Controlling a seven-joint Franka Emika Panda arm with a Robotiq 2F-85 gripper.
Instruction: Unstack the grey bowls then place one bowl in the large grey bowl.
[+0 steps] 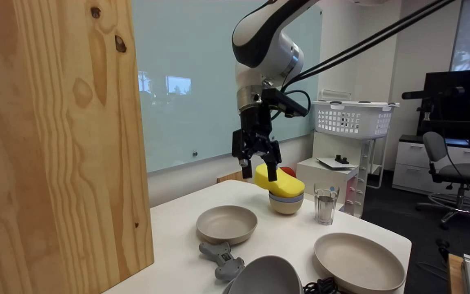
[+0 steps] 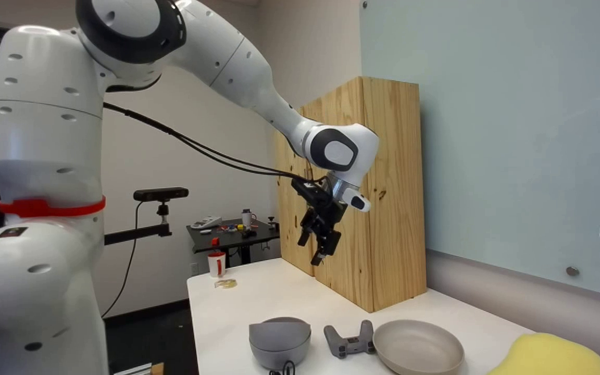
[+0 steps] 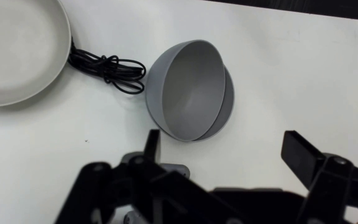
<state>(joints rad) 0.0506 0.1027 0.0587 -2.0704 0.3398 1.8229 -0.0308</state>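
"Charcoal grey bowls (image 3: 193,90): location?"

"Upper centre of the wrist view, on the white tabletop (image 3: 291,77), nested in one pile. The upper bowl (image 2: 279,336) sat tilted within the lower bowl (image 3: 228,99), so only a crescent of the latter's inside showed at its right edge."

"Any unstacking complete, then?"

"None visible. Tilted, but one was inside the other, so I recorded step one as not done."

"And the fingers (image 3: 300,157)?"

"Spread wide apart, nothing between them. They hung above the tabletop, not touching the pile; in the wrist view their tips lay lower left of centre and lower right, with the pile further up the frame."

"Where was the target?"

"The large grey bowl (image 1: 227,222) stood near the middle of an exterior view, beside the game controller (image 1: 223,259); whether those two touched, I could not tell. No charcoal bowl was in it. The wider beige bowl (image 1: 359,261), lower right of that frame, I excluded."

"Remaining work?"

"All of it, by my judgement: grasp one rim, part the pair, then set one bowl in the large grey bowl. Progress entered as zero of two stages."
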